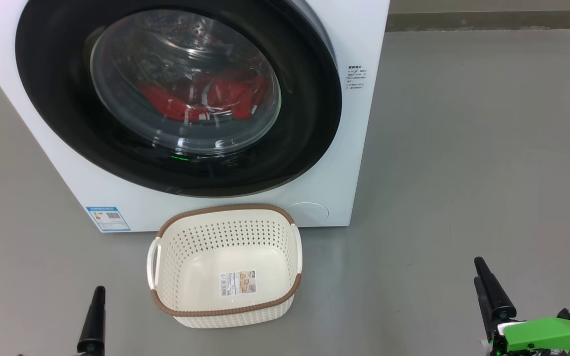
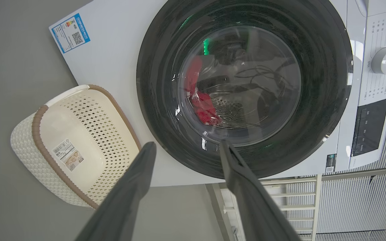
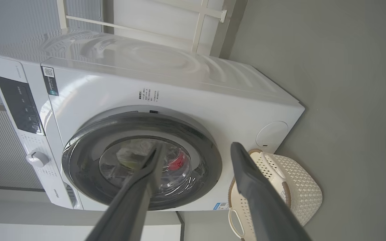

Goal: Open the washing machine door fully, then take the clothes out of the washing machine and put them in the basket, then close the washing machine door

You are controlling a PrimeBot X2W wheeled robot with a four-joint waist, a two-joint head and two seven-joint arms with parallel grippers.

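Note:
The washing machine [image 1: 354,148] stands before me, and its door [image 1: 57,99] lies over the drum mouth; whether it is latched I cannot tell. Red clothes [image 1: 225,94] show behind the glass, low in the drum. The cream basket [image 1: 225,207] sits on the floor right against the machine's front, with nothing in it but a paper label. My left gripper [image 2: 187,144] is open and holds nothing, well short of the door [image 2: 320,100]; one of its fingers [image 1: 96,316] rises at the lower left. My right gripper [image 1: 479,269] [image 3: 197,147] is open too, off to the basket's right.
Grey floor [image 1: 488,148] stretches wide to the machine's right and in front of the basket. A white rack [image 2: 280,201] and a ribbed wall panel [image 2: 364,204] stand beside the machine. The control panel and knob [image 2: 385,60] sit above the door.

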